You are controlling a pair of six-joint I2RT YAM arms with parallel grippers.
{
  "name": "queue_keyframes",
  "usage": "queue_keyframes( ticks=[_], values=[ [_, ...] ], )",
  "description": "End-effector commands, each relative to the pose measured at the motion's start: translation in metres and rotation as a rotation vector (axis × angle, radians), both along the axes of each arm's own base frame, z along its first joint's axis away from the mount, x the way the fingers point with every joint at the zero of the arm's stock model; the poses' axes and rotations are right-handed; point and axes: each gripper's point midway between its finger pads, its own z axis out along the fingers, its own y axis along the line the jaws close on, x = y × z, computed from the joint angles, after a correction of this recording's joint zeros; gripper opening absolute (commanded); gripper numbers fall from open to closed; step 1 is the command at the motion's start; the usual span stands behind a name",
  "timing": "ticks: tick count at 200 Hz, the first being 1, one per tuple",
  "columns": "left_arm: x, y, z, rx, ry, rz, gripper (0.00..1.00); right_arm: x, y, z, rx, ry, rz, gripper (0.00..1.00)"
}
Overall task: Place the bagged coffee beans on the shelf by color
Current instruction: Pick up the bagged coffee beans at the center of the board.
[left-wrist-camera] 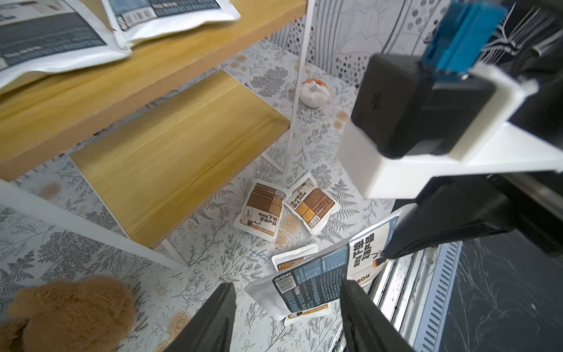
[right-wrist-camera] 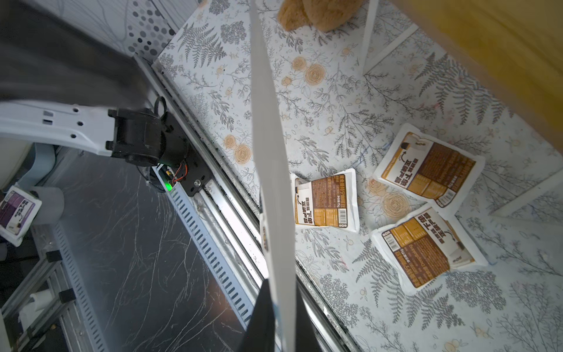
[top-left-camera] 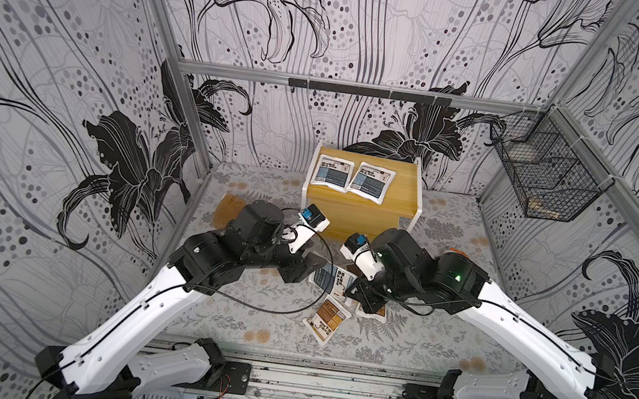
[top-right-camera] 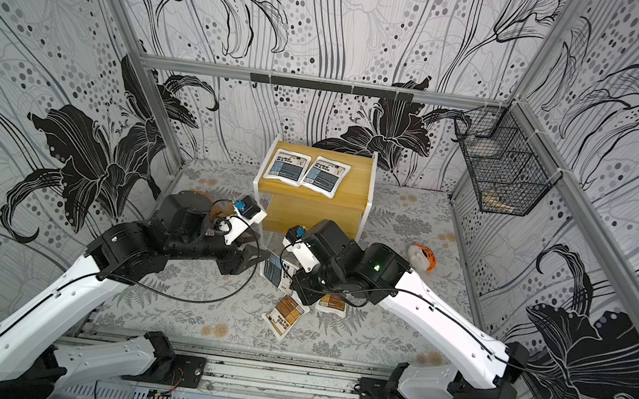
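nearest the robot's base, three flat white pouches with brown-orange panels (right-wrist-camera: 326, 199) lay loose on the floral-printed bench (top-left-camera: 249, 334), none yet put away. just beyond them the right pincer (right-wrist-camera: 281, 317) was clenched on the edge of a flat white pouch with a blue-grey panel (left-wrist-camera: 316, 274), holding it up off the bench. the left pincer (left-wrist-camera: 286, 286) was released, jaws spread wide, with the hanging pouch's lower end still ahead of them; whether a finger brushed it could not be told. this looked like a hand-over between arms. further back, a brown plush teddy bear (left-wrist-camera: 70, 311) sat on the left arm's side and a small white-and-orange ball toy (top-right-camera: 421, 256) on the right arm's side. behind them stood the two-tier yellow wooden shelf (top-left-camera: 403, 186) with white legs: two blue-grey pouches (top-left-camera: 331, 173) lay side by side on its top board, a free place beside them, and the lower board (left-wrist-camera: 182, 152), as far as it showed, was bare.

the risk lay in timing. if the right pincer let go before the left had closed firmly, the pouch would likely drop onto the brown ones. a bite on only the slack corner could let the soft bag fold or slip on the way up. the pincers were close, so a skewed approach might knock them together, and a low carry could shove the pouches already placed.
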Motion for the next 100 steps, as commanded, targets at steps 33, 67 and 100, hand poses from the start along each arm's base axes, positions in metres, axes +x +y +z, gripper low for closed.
queue_keyframes(
  ticks=[33,67,100],
  values=[
    [-0.008,-0.015,-0.008,0.092,-0.023,-0.156,0.58,-0.012,0.008,0.025,0.103,-0.015,0.082,0.00],
    [-0.010,-0.019,-0.012,0.098,-0.005,-0.175,0.47,-0.012,0.007,0.025,0.109,-0.016,0.077,0.00],
    [-0.014,-0.020,-0.021,0.114,0.022,-0.191,0.41,-0.014,0.006,0.024,0.122,-0.017,0.079,0.00]
  ],
)
